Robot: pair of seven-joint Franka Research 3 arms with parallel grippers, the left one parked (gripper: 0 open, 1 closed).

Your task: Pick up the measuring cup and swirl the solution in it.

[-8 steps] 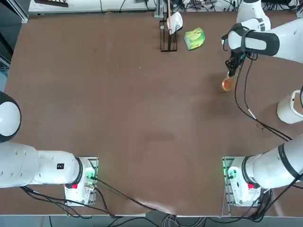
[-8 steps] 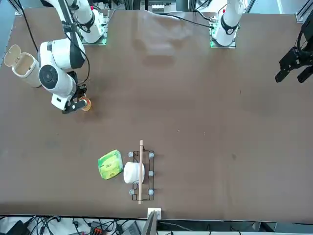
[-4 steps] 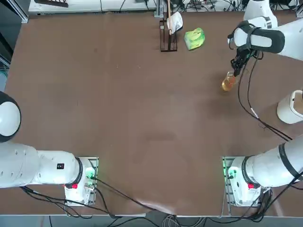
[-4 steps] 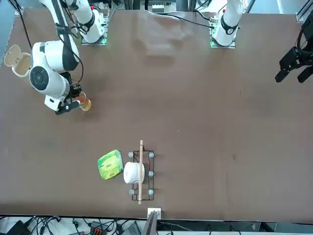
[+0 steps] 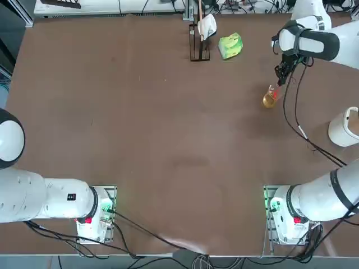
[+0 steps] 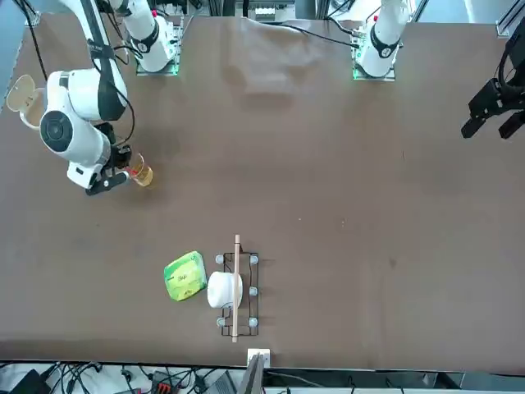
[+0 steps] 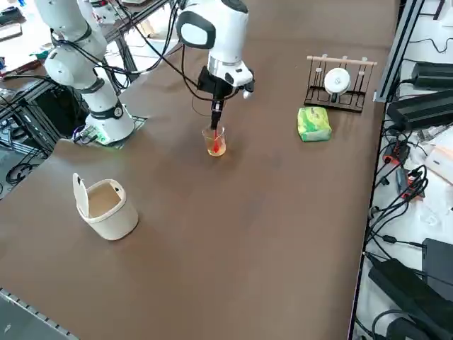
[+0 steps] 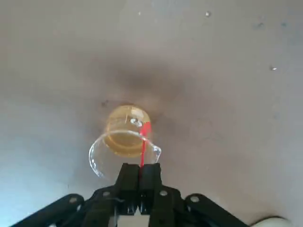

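The measuring cup [image 5: 270, 100] [image 6: 142, 174] [image 7: 216, 142] is a small clear glass vessel that stands on the brown table at the far right. The amber solution [image 8: 124, 142] fills its lower part. My right gripper [image 5: 279, 78] [image 6: 121, 169] [image 7: 214, 112] [image 8: 140, 171] hangs just above and beside the cup's rim, shut on a thin red rod [image 8: 143, 139] [image 7: 214, 132]. The rod's lower end dips into the liquid. The fingers do not touch the glass.
A white cup with a hinged lid [image 5: 343, 128] [image 6: 25, 94] [image 7: 106, 205] stands near the table's right edge. At the far edge lie a green packet [image 5: 230, 45] [image 7: 313, 122] and a wire rack [image 5: 197, 39] [image 7: 338, 81] holding a white item.
My right wrist has swung outward toward the table's right edge, tilting the red rod while its tip stays in the cup. The cup has kept its place.
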